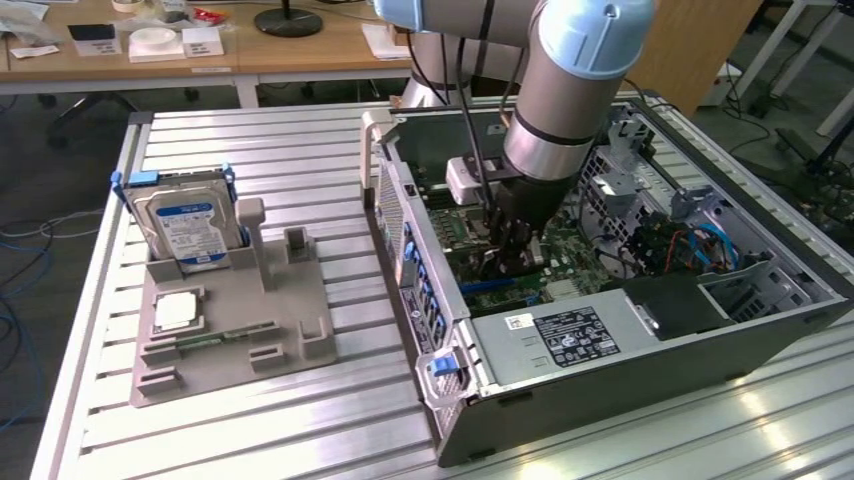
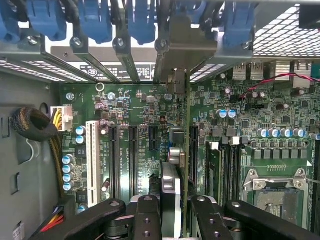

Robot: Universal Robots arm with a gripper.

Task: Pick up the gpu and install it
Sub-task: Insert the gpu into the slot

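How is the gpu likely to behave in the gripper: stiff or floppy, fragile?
Probably stiff: seen edge-on, the gpu shows as one straight line in the gripper. It looks thin, so it is likely light, yet it might tilt in the grip. Pressed askew against the motherboard, its board may well crack.

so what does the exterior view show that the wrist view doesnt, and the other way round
Exterior view: the gray parts holder with the hard drive standing in it, beside the open computer case on the slatted table.

Wrist view: the gpu edge-on between the gripper's fingers, upright over the expansion slots, its bracket at the case's rear openings.

Both: the green motherboard and the gripper inside the case.
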